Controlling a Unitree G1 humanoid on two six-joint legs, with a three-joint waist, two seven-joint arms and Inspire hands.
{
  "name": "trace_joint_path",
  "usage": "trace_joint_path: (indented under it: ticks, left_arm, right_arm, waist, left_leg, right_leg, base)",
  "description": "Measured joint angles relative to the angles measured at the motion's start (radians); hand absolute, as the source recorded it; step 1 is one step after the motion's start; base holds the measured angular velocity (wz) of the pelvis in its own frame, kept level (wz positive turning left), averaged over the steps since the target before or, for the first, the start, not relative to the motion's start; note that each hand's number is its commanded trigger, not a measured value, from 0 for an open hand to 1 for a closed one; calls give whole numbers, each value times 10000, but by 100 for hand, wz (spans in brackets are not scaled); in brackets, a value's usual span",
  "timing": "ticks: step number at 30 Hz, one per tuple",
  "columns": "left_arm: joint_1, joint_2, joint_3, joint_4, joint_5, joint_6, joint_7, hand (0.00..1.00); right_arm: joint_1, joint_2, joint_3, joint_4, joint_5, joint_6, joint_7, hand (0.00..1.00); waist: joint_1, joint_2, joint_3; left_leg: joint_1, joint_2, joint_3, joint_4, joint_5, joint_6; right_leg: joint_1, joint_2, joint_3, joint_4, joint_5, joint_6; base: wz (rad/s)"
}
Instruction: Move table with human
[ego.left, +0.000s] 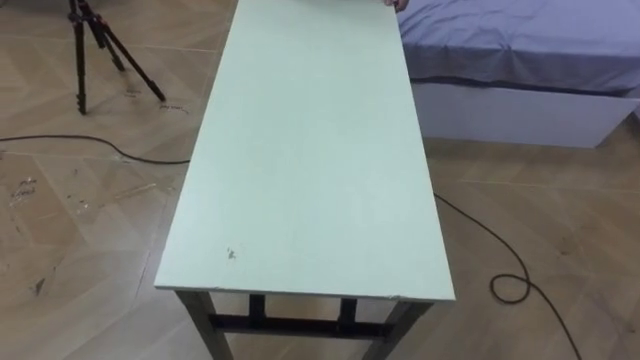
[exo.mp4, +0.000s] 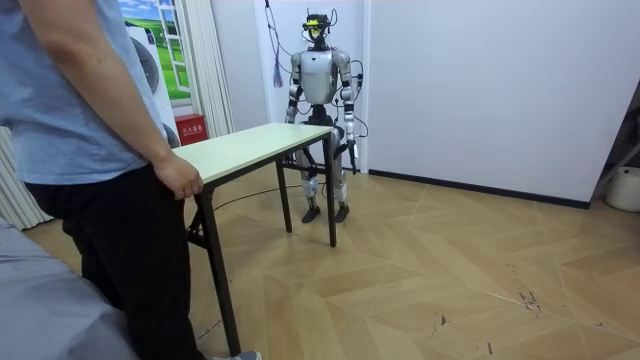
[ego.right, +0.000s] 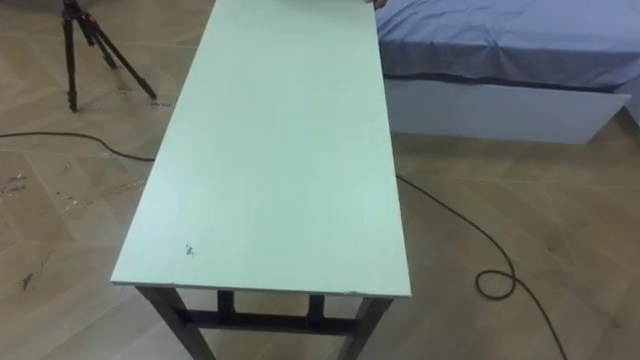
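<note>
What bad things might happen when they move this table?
The black cable coils on the floor beside the table; feet or a table leg might snag it. The bed sits close to the table's far right corner, so a swing could bump it. The tripod on the left might get knocked.

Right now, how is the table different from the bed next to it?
The table has a hard, flat, pale green top; the bed is covered by a purple-grey sheet with folds in it. The table stands on thin dark legs with open space beneath, while the bed rests on a solid white base. Both stand side by side on the wooden floor.
</note>
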Motion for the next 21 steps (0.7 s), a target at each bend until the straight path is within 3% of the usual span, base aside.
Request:
trace_joint_path:
  ticks: [4,10,12,15,21]
  left_arm:
    - [327,-3,-97,-814,-1316,78,-794,0]
    - [910,96,-1549,-2438,-3715,70,-1572,0]
    - [1261,256,-2042,-3291,-4478,17,-1741,0]
    - [1547,506,-2854,-4364,-5835,12,-2173,0]
    - [1555,622,-4303,-6138,-6277,41,-2600,0]
  right_arm:
    - [530,-41,22,-1582,724,82,456,0]
    - [1490,-227,259,-3415,2481,88,1132,0]
    - [1975,-248,554,-4342,3066,78,1207,0]
    - [2662,-289,1293,-6068,4430,89,1466,0]
    - [2866,-412,2449,-7558,4781,233,1776,0]
  waist:
    - [43,129,-7]
    - [25,222,-38]
    - [11,217,-40]
    - [-18,149,18]
    - [-62,62,54]
  left_leg:
    - [-46,4,-7,53,1,-1]
    - [-123,-28,158,185,1,0]
    - [-119,-17,163,190,1,-1]
    - [-139,-29,137,201,2,-2]
    - [-215,-64,134,210,2,-2]
  right_leg:
    - [6,-45,-108,10,-6,-3]
    - [-19,-70,-207,35,-47,27]
    - [-31,-78,-202,64,-64,10]
    - [-175,-148,-232,370,-223,-9]
    - [-307,-186,-269,541,-304,5]
  base:
    - [7]
    - [6]
    - [0]
    - [1]
    - [0]
